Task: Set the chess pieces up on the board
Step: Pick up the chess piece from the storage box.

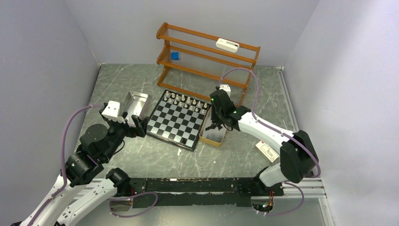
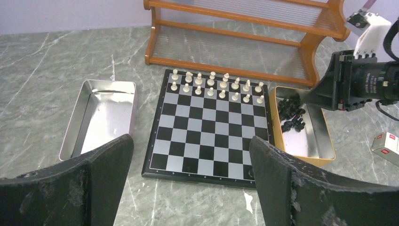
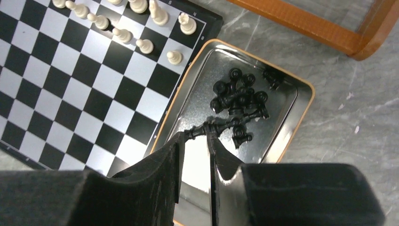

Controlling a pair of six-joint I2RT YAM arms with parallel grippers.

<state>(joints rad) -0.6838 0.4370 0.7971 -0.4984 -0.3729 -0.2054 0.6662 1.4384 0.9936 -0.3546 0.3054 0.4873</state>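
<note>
The board (image 1: 178,120) lies mid-table, also in the left wrist view (image 2: 207,136) and the right wrist view (image 3: 70,84). White chess pieces (image 1: 186,100) (image 2: 216,84) (image 3: 122,34) fill its two far rows. One black piece (image 1: 183,140) stands at its near right corner. Several black pieces (image 2: 291,115) (image 3: 237,96) lie heaped in the tan box (image 1: 211,138) (image 3: 301,108) right of the board. My right gripper (image 1: 214,126) (image 3: 196,134) is above the box, part open, with one black piece lying crosswise at its tips. My left gripper (image 1: 134,123) (image 2: 190,140) is open and empty, near the board's left edge.
A shiny metal tray (image 1: 134,103) (image 2: 101,117) lies left of the board. A wooden rack (image 1: 207,61) (image 2: 244,37) stands behind it, holding a white device (image 1: 227,45) and a blue block (image 1: 175,55). A small white-and-red card box (image 1: 267,150) (image 2: 388,146) lies at the right.
</note>
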